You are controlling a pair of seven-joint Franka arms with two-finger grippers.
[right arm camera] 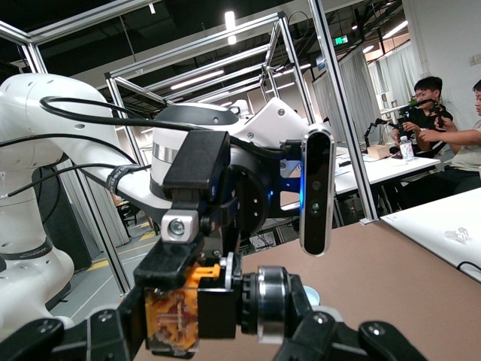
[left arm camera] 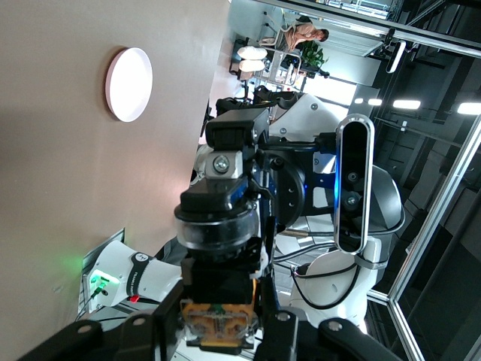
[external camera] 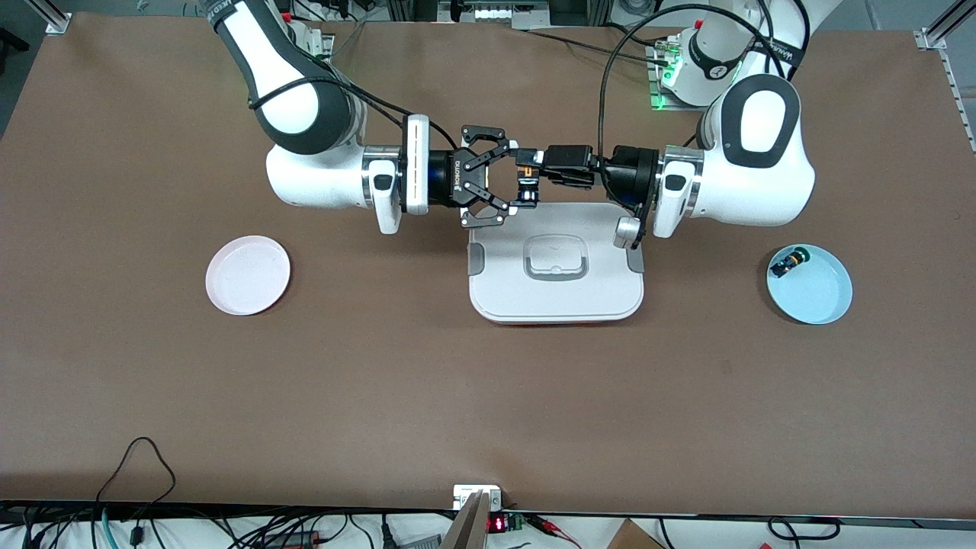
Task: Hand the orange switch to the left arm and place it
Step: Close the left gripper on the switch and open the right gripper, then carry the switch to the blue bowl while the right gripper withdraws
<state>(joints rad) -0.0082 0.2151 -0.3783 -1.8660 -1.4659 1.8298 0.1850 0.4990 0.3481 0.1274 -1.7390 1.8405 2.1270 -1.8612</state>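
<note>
The orange switch (external camera: pixel 526 189) hangs in the air over the edge of the white box (external camera: pixel 557 293) that lies nearest the robots' bases. My left gripper (external camera: pixel 524 169) is shut on its orange-brown block end, seen close in the left wrist view (left arm camera: pixel 218 327). My right gripper (external camera: pixel 509 179) is closed on the switch, its two fingers holding it lengthwise, one by the block end and one by the round button end. In the right wrist view the switch (right arm camera: pixel 218 304) lies across between the right fingers (right arm camera: pixel 113 335).
A pink plate (external camera: pixel 248 274) lies toward the right arm's end of the table and shows in the left wrist view (left arm camera: pixel 129 84). A light blue plate (external camera: pixel 810 284) toward the left arm's end holds a small black switch (external camera: pixel 787 263) with green and yellow marks.
</note>
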